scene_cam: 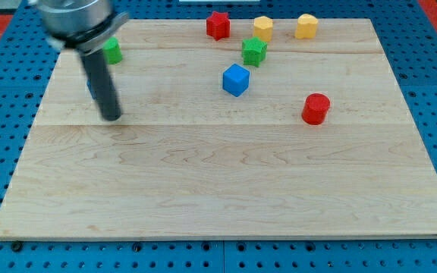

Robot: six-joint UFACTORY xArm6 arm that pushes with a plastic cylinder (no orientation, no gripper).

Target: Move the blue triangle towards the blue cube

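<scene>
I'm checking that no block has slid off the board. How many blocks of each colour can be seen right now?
Red: 2, the star and the cylinder
Yellow: 2
Green: 2, the star and one by the rod
Blue: 2, the cube and a sliver behind the rod
Total: 8

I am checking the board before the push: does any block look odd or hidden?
Only the blue triangle: almost hidden behind the rod, a blue sliver showing just left of it, above my tip. Nothing looks damaged or spilled.
</scene>
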